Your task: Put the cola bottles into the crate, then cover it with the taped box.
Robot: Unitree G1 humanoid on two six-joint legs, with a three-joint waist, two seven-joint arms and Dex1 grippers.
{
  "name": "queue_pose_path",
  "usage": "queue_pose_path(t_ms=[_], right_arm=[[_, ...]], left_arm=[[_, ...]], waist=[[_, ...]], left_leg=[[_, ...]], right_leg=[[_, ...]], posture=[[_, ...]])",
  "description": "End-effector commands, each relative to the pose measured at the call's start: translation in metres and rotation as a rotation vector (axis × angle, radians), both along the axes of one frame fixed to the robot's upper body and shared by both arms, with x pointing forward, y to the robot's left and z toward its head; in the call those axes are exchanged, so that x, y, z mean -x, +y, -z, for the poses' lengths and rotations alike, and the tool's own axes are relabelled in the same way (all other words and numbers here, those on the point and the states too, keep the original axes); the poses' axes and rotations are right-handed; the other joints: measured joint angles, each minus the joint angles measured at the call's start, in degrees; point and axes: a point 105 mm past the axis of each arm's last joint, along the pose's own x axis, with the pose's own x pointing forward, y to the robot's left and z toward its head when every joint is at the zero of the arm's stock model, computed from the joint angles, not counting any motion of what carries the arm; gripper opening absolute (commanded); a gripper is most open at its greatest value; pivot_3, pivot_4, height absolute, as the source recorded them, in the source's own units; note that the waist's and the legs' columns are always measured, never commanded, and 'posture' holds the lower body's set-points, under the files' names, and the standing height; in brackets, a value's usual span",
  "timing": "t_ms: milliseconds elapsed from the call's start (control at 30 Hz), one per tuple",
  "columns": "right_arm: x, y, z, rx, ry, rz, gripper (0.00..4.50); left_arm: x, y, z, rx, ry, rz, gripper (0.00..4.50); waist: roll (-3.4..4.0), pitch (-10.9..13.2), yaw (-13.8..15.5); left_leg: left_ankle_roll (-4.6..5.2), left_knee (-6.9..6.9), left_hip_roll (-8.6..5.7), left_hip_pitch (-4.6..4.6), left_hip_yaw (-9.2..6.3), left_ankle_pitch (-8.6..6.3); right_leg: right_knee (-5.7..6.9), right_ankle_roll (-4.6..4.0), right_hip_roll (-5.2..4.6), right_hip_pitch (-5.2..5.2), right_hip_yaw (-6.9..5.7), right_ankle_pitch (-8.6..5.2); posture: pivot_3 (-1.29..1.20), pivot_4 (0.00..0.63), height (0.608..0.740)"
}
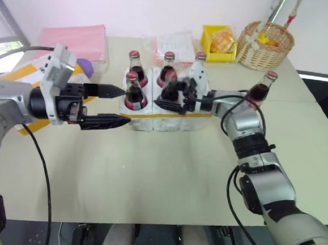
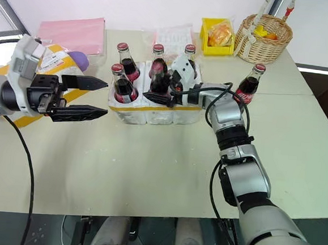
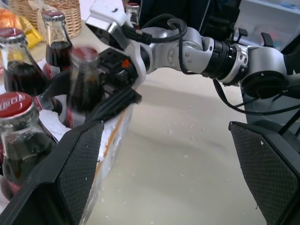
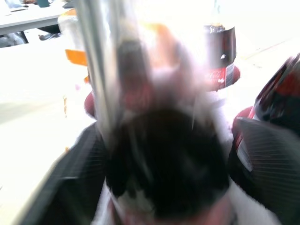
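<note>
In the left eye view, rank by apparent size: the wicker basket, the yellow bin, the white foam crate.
1. White styrofoam crate, largest, though nearer the camera.
2. Woven wicker basket.
3. Yellow plastic bin, smallest.

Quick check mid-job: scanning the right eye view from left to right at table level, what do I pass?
Left gripper → crate holding bottles → right gripper at the crate's middle front well → lone cola bottle standing on the table beside the crate.

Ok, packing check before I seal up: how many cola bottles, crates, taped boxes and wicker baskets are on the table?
cola bottles: 6
crate: 1
taped box: 1
wicker basket: 1
Total: 9
</note>
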Motion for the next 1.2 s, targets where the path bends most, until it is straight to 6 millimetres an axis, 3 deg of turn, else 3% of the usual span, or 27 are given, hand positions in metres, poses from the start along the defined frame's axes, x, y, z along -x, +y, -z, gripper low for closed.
queue_pose_path(t_ms=[33,133,267,400,467,600,867,1200], right_arm=[[0.010,-0.002,-0.004,-0.015,-0.010,-0.023,4.48],[0.018,-0.013,-0.009,-0.040,-0.007,-0.026,4.48],[0.035,-0.053,-0.024,-0.084,-0.025,0.028,4.48],[0.040,-0.095,-0.028,-0.116,-0.031,0.200,4.48],[0.043,-0.102,-0.028,-0.133,-0.014,0.237,4.48],[0.060,-0.141,-0.019,-0.142,-0.006,0.383,4.48],[0.061,-0.212,-0.004,-0.200,0.024,0.763,4.48],[0.053,-0.231,0.006,-0.178,0.008,0.887,4.48]], left_arm=[[0.002,-0.001,-0.011,0.006,-0.060,0.012,4.50],[-0.001,-0.002,-0.011,0.008,-0.063,0.014,4.50],[-0.004,-0.005,-0.011,0.016,-0.063,0.031,4.50],[-0.008,-0.007,-0.010,0.019,-0.058,0.045,4.50],[-0.009,-0.007,-0.010,0.019,-0.058,0.049,4.50],[-0.013,-0.011,-0.010,0.026,-0.057,0.068,4.50],[-0.019,-0.016,-0.011,0.030,-0.063,0.087,4.50],[-0.018,-0.016,-0.013,0.030,-0.069,0.089,4.50]], waist=[[-0.01,0.0,0.1],[-0.01,0.0,0.4],[-0.01,0.0,0.8],[-0.02,0.0,0.8],[-0.02,0.0,0.3],[-0.01,0.0,0.4],[-0.03,0.0,0.5],[-0.03,0.0,0.4]], left_leg=[[0.00,0.00,0.00,0.00,0.00,0.00],[0.00,-0.02,0.00,0.00,0.00,0.00],[0.00,0.01,-0.02,-0.01,-0.01,0.00],[0.00,0.02,-0.03,-0.01,0.01,0.00],[0.00,0.02,-0.01,0.00,0.01,0.00],[0.02,-0.04,0.03,0.04,0.05,0.00],[0.04,0.08,0.00,0.02,0.21,0.00],[0.04,0.05,0.02,0.05,0.23,0.00]], right_leg=[[0.00,0.00,0.00,0.00,0.00,0.00],[-0.01,0.00,0.00,0.01,0.00,0.00],[-0.04,0.00,-0.02,0.07,0.00,0.00],[-0.05,0.00,-0.03,0.08,0.00,0.00],[-0.04,0.00,-0.03,0.08,0.00,0.00],[-0.04,-0.02,-0.01,0.07,0.02,-0.01],[-0.08,0.00,-0.05,0.11,0.14,-0.01],[-0.08,0.00,-0.04,0.11,0.16,-0.01]], posture=[[0.00,0.150,0.738],[0.00,0.150,0.738],[0.00,0.150,0.738],[0.00,0.150,0.738],[0.00,0.150,0.738],[0.00,0.150,0.738],[0.00,0.150,0.738],[0.00,0.150,0.738]])
